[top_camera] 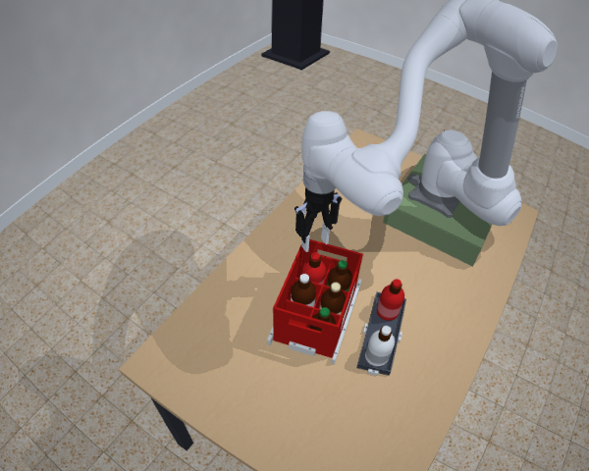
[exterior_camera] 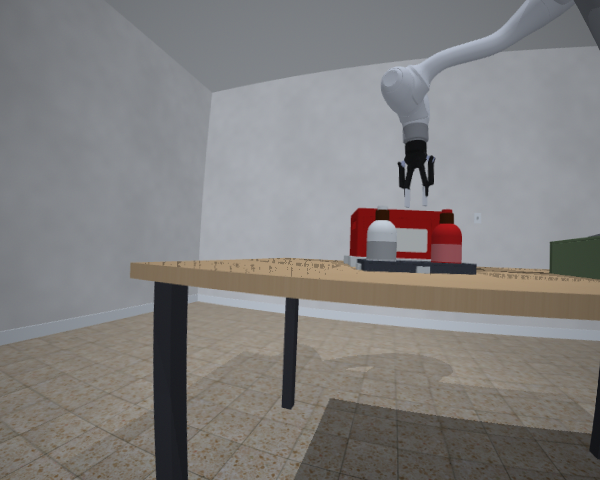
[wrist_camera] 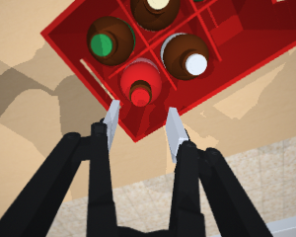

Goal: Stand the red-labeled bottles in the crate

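Note:
The red crate point(top_camera: 317, 304) stands on the table with several brown bottles upright in its cells. A red-labeled bottle point(top_camera: 314, 268) stands upright in the crate's far corner cell; it also shows in the wrist view point(wrist_camera: 140, 84). My gripper point(top_camera: 315, 237) point(wrist_camera: 143, 114) hangs above that corner, clear of the bottle's cap, with its fingers apart and nothing between them. To the right, the dark tray point(top_camera: 377, 329) holds a second red-labeled bottle point(top_camera: 390, 299) and a white-labeled bottle point(top_camera: 380, 346), both upright. In the side view my gripper point(exterior_camera: 415, 198) is above the crate point(exterior_camera: 398, 232).
The arm's green base block point(top_camera: 437, 223) sits at the table's far right corner. A black pillar point(top_camera: 295, 30) stands on the floor by the far wall. The crate and tray stand close together, with a narrow gap between them.

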`<action>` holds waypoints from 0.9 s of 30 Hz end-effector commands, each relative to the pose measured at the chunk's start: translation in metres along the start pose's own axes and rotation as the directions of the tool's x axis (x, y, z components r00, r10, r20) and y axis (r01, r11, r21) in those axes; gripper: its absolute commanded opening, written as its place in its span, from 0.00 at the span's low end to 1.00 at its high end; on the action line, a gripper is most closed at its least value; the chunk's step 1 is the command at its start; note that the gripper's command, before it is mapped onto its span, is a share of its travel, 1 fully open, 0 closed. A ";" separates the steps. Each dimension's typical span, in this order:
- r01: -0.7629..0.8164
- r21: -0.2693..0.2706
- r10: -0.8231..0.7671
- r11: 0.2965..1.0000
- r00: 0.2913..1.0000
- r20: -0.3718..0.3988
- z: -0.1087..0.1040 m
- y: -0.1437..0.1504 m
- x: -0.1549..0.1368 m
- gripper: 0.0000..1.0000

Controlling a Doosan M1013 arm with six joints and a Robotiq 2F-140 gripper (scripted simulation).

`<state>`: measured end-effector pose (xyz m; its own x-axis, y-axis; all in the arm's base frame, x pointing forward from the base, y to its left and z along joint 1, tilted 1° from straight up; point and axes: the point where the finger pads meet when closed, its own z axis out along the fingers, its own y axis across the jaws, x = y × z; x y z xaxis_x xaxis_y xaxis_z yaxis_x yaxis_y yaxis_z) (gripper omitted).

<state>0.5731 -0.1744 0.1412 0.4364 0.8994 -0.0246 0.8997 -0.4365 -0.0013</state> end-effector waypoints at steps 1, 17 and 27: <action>0.000 0.000 0.000 1.000 1.000 0.000 -0.005 0.000 0.000 0.38; 0.000 0.000 0.000 1.000 1.000 0.000 -0.016 0.000 0.000 0.38; 0.000 0.000 0.000 1.000 1.000 0.000 -0.016 0.000 0.000 0.00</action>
<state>0.5733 -0.1740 0.1568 0.4364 0.8994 -0.0246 0.8997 -0.4365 -0.0014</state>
